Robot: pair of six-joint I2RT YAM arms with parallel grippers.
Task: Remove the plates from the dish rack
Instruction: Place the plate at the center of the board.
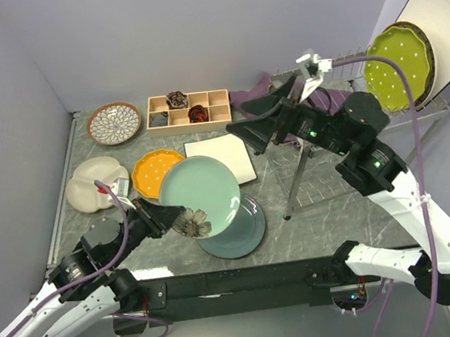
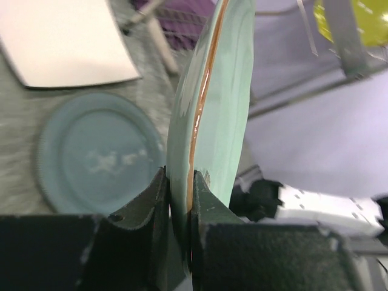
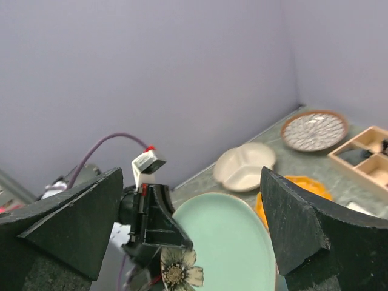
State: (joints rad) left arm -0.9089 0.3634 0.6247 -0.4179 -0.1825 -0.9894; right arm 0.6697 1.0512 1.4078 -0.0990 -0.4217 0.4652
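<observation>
Left claw (image 2: 180, 203) is pinching the glossy round pale green plate (image 1: 199, 189) by its rim, over the teal plate (image 1: 247, 233) on the marbled tabletop (image 1: 335, 209). Right claw (image 3: 191, 209) gapes wide by the wire dish rack (image 1: 297, 172).

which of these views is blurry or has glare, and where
top external: sharp, but with bright glare on the pale green plate's lower right rim and the tabletop's front edge at left; left wrist: the pale green plate, too close to the lens, has a soft rim with a bright glare streak, and the teal plate beyond it is blurred; right wrist: the right pincer looms dark and soft-edged, while the cream divided plate farther off is clearer.
</observation>
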